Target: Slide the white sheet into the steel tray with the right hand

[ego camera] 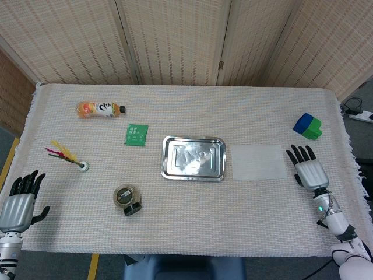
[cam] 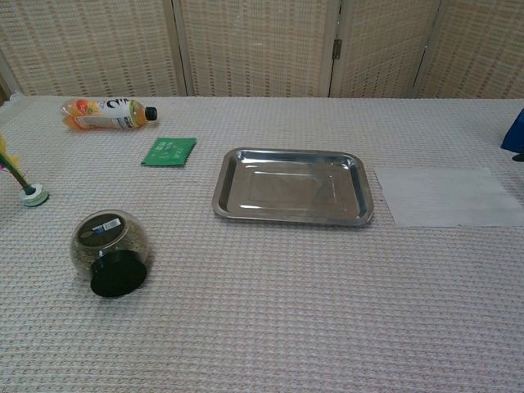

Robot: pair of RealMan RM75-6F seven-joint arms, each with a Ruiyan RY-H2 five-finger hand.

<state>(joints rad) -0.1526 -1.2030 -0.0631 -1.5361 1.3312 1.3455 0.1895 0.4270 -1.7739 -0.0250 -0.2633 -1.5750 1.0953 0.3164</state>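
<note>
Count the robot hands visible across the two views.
2. The left hand is at the table's near-left edge; the right hand lies just right of the white sheet. Neither shows in the chest view.

White sheet (ego camera: 259, 161) flat just beside steel tray (ego camera: 193, 158), right hand (ego camera: 310, 170) apart, fingers spread.
</note>
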